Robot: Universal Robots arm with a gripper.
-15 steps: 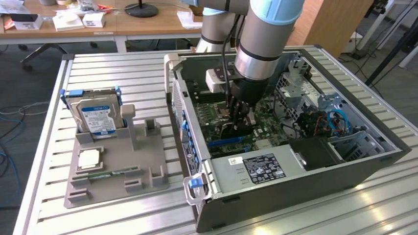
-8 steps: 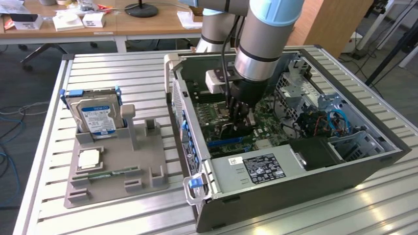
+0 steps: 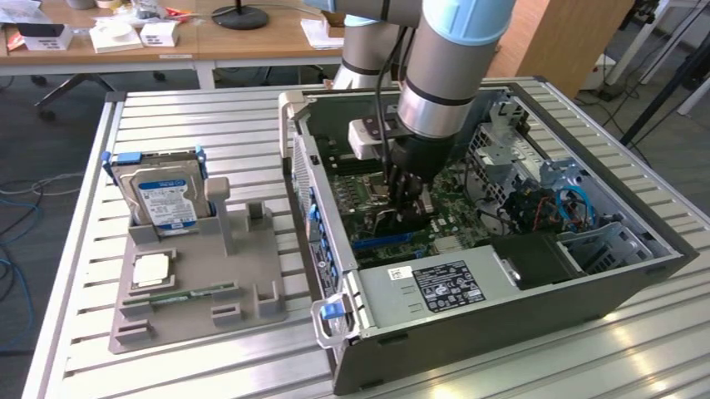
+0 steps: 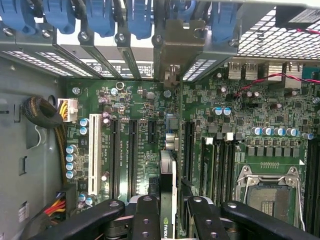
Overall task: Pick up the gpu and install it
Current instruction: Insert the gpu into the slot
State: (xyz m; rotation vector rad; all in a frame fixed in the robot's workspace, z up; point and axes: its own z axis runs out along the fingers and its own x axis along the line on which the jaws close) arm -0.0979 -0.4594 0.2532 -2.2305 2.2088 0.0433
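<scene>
The gpu (image 4: 168, 175) is seen edge-on in the wrist view as a thin dark card with a logo near my fingers. Its metal bracket (image 4: 176, 47) reaches the case's rear slot openings. My gripper (image 4: 170, 222) is shut on the card, with one black finger (image 4: 145, 220) on each side. The card stands upright over the green motherboard (image 4: 145, 105), between long black expansion slots (image 4: 132, 160). I cannot tell whether it sits in a slot. In the exterior view my gripper (image 3: 405, 199) reaches down into the open computer case (image 3: 500, 320), with the dark gpu (image 3: 394, 223) below it.
A grey parts holder (image 3: 199, 291) at the exterior view's left carries a silver hard drive (image 3: 165, 195), a square chip (image 3: 152, 268) and a memory stick (image 3: 178, 296). Inside the case are the power supply (image 3: 444, 287), cable bundles (image 4: 45, 112), an empty CPU socket (image 4: 267, 192) and blue slot latches (image 4: 100, 17).
</scene>
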